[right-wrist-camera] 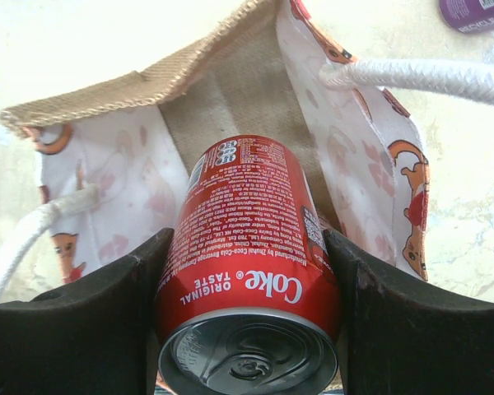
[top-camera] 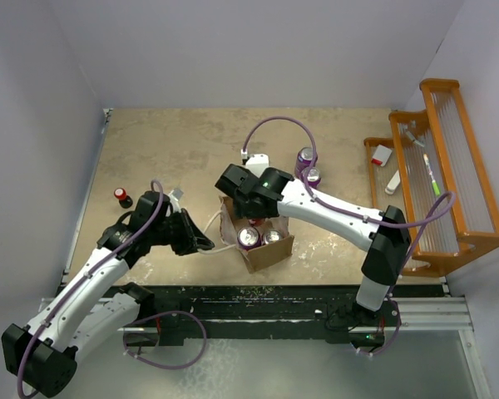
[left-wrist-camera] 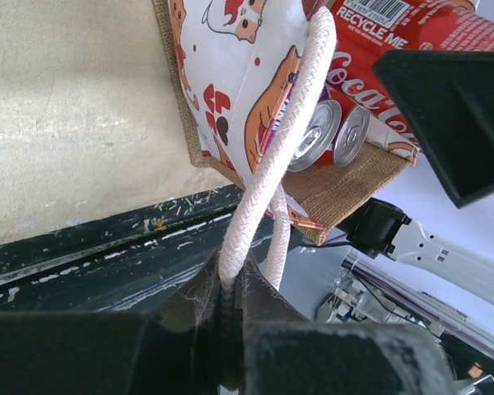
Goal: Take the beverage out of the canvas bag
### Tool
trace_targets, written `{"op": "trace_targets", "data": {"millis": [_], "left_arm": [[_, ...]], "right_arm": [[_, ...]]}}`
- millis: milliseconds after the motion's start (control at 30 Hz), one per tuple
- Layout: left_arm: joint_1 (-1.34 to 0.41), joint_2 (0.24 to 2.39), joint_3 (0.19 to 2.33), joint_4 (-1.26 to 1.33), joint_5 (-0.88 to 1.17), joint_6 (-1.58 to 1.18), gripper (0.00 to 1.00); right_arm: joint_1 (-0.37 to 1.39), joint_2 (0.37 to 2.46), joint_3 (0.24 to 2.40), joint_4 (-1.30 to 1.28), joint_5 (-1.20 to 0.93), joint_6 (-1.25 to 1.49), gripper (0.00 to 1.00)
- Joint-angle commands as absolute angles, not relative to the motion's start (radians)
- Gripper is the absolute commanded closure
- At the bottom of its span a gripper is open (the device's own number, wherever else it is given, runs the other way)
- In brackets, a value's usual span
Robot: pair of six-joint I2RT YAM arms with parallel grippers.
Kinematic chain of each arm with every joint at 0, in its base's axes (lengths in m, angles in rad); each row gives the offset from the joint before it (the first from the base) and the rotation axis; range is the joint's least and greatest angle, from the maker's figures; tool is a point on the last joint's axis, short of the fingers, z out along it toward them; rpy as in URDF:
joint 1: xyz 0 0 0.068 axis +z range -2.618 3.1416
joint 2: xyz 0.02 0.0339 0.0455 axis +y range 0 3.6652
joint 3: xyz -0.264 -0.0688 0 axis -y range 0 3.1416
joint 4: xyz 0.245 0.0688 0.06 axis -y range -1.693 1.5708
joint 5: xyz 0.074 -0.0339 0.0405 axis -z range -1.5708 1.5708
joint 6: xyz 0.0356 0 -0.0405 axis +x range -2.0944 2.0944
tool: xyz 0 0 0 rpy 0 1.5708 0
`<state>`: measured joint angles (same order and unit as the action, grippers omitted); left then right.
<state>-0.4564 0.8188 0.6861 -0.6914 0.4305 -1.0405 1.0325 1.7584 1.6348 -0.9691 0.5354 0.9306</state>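
Canvas bag (top-camera: pixel 266 252) stands open on the counter (top-camera: pixel 166 150), near the front edge, between the two arms. Left pincer (left-wrist-camera: pixel 230 317) is closed on one white rope handle (left-wrist-camera: pixel 290 140), with the rope pinched between its fingers and drawn taut away from the bag. Right pincer (right-wrist-camera: pixel 249 247) reaches into the bag mouth from above, clamped on a red Coke can (right-wrist-camera: pixel 247 197), one finger on each side. Can is tilted, its far end down inside the pale printed lining (right-wrist-camera: pixel 119 189). Two more cans (left-wrist-camera: pixel 317 136) sit in the bag side by side, silver tops showing. Two purple cans (top-camera: pixel 305 156) stand upright on the counter just behind the bag. Small red-capped object (top-camera: pixel 121 196) at far left; wooden rack (top-camera: pixel 449 166) at the right edge
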Motion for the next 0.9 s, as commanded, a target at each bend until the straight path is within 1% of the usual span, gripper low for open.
{"op": "trace_targets", "data": {"millis": [0,233,467,700,867], "left_arm": [[-0.454,0.798,0.690,-0.702,0.425,-1.059,1.00],[-0.454,0.812,0.698,-0.697,0.424,-1.056,1.00],[-0.454,0.828,0.702,-0.689,0.425,-1.053,1.00],[-0.454,0.835,0.703,-0.686,0.425,-1.054,1.00],[-0.454,0.845,0.705,-0.680,0.425,-1.054,1.00]], "right_arm": [[1.042,1.694,1.729,-0.976,0.557,0.923,1.00],[1.041,1.668,1.808,-0.965,0.546,0.885,1.00],[1.040,1.598,1.828,-0.900,0.557,0.807,1.00],[1.035,1.503,1.813,-0.803,0.620,0.693,1.00],[1.027,1.430,1.804,-0.710,0.723,0.575,1.00]]}}
